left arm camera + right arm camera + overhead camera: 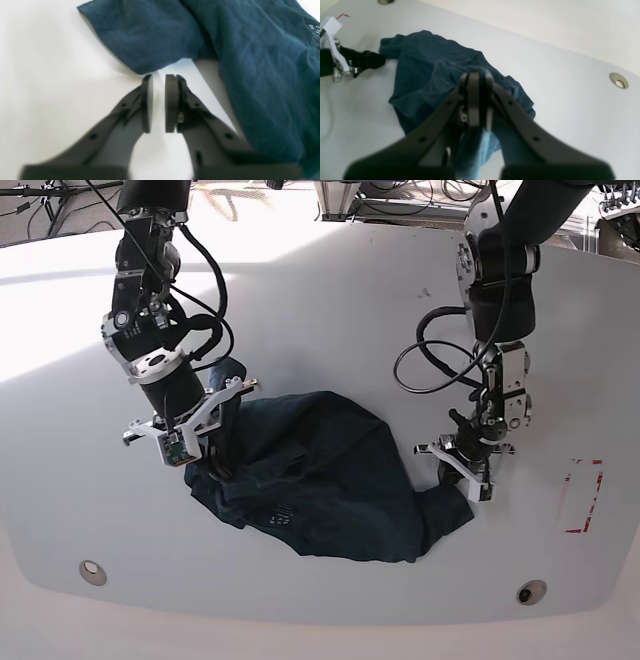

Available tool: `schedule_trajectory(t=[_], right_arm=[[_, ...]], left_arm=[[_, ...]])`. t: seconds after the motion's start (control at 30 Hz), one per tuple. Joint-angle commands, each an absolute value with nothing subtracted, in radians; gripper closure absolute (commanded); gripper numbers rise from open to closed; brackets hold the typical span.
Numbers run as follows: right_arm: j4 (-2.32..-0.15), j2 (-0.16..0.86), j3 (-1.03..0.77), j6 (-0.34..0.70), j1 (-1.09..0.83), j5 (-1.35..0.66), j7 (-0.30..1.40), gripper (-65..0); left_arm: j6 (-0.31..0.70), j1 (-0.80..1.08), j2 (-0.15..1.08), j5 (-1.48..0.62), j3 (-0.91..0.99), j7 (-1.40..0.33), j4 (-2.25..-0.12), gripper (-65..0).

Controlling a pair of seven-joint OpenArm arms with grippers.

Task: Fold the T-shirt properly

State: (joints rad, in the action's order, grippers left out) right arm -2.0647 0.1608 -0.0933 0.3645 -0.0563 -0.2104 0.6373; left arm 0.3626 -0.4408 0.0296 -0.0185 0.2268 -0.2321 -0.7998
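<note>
**Right jaws pinching the T-shirt, left jaws nearly together beside it**

The jaws of the right gripper (476, 100) were clamped on a fold of the T-shirt (432, 75), with blue cloth bunched between the pads and hanging below them in the right wrist view. The jaws of the left gripper (158, 102) stood almost together, a thin slit of white showing between the pads and no cloth in it; their tips lay just beside the edge of a sleeve of the T-shirt (262, 75), not on it.

We saw the T-shirt (330, 480) lying crumpled on the white surface (330, 310), in a rumpled heap between the two arms. The right gripper (215, 445) held the heap's end nearest its own arm, and the left gripper (470, 470) hung at the opposite end, close above the sleeve there. Pale printed lettering (283, 513) showed on the cloth toward the near edge of the heap. Well beyond the left gripper's end of the T-shirt, red corner marks (583, 497) were on the surface, and a round metal insert (92, 571) sat in it out past the right gripper's end.
</note>
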Motion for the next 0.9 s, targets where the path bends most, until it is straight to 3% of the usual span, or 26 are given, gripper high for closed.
schedule_trajectory(t=[0.0,0.43,0.5,0.63,0.87], right_arm=[[-2.085,0.165,-0.095,0.366,-0.038,-0.222,0.609,-0.4],[-2.077,0.165,-0.097,0.365,-0.048,-0.220,0.607,-0.1],[-2.075,0.164,-0.098,0.366,-0.054,-0.222,0.607,-0.3],[-2.072,0.163,-0.099,0.367,-0.057,-0.223,0.605,-0.3],[-2.073,0.160,-0.099,0.366,-0.063,-0.219,0.603,-0.2]], left_arm=[[0.361,-0.477,0.037,-0.026,0.226,-0.208,-0.810,-0.4],[0.362,-0.423,0.055,-0.026,0.215,-0.242,-0.921,-2.0],[0.374,-0.385,0.062,-0.030,0.214,-0.303,-1.085,-1.5],[0.379,-0.359,0.066,-0.034,0.199,-0.352,-1.188,-1.9],[0.378,-0.356,0.054,-0.032,0.122,-0.350,-1.233,-3.3]])
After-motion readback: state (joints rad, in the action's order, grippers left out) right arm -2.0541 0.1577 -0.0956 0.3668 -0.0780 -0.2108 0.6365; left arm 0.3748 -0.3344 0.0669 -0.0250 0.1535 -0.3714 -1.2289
